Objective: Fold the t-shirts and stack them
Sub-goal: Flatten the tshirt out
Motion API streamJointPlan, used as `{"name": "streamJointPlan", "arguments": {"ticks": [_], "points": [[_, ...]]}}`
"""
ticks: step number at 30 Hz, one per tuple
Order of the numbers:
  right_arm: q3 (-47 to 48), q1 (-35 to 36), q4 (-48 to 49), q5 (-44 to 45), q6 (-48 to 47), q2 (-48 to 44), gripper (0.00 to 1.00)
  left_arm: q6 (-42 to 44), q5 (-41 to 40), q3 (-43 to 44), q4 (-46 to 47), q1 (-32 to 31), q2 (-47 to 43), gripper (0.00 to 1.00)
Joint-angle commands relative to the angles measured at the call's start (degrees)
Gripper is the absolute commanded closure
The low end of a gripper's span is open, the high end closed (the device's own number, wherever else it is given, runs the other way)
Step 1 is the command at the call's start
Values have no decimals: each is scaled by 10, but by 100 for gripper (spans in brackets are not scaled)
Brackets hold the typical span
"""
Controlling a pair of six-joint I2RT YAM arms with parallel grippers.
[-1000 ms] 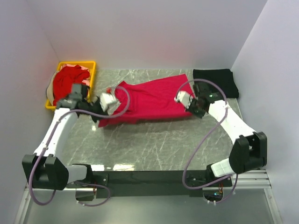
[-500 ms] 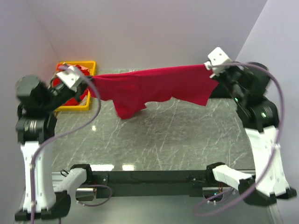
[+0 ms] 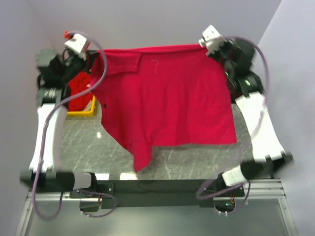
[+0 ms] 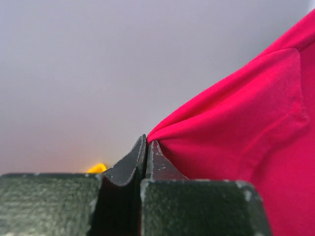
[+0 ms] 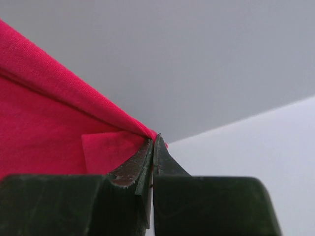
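From above, I hold the bright red t-shirt (image 3: 167, 103) high over the bench (image 3: 197, 160), spread wide between my two arms. My left jaws pinch its upper left corner and my right jaws its upper right corner. The cloth hangs down like a curtain, and it reaches lowest at the lower left, where one part droops in a point. By my left arm stands the yellow basket (image 3: 78, 113) with a heap of red cloth (image 3: 78, 89) in it.

At my left wrist, the jaws are pressed fully together, and a fold of the red t-shirt (image 4: 236, 137) is caught at their tips and runs off to the right. A yellow sliver (image 4: 97, 168) shows beside them.

At my right wrist, the jaws are likewise squeezed tight, nipping the edge of the red t-shirt (image 5: 49, 128), which stretches away to the left.
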Motion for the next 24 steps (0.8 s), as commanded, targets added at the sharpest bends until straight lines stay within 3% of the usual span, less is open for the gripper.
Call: {"name": "streamJointPlan", "arguments": {"ticks": [1,6,10,12,16,22,24], "points": [[99,-28,75,47,15,81,100,-24,-59,61,90,11,82,99],[317,-35,87,55,37,237,100,-34,-83,236,121,14,201,99],[364,-37,154,61,36,265,100,-54,-89,333,182,33,257,99],[351,-36,166,52,33,258,100,-53,-82,329,198,39,252,99],[264,-37,157,7,11,226,100,6,-32,236,215,40,207,99],[14,-33,129,-79,-52,177,100,134,13,-71,165,41,129,99],[-27,-33,106,-97,-60,176,100,178,34,-128,132,40,112,99]]}}
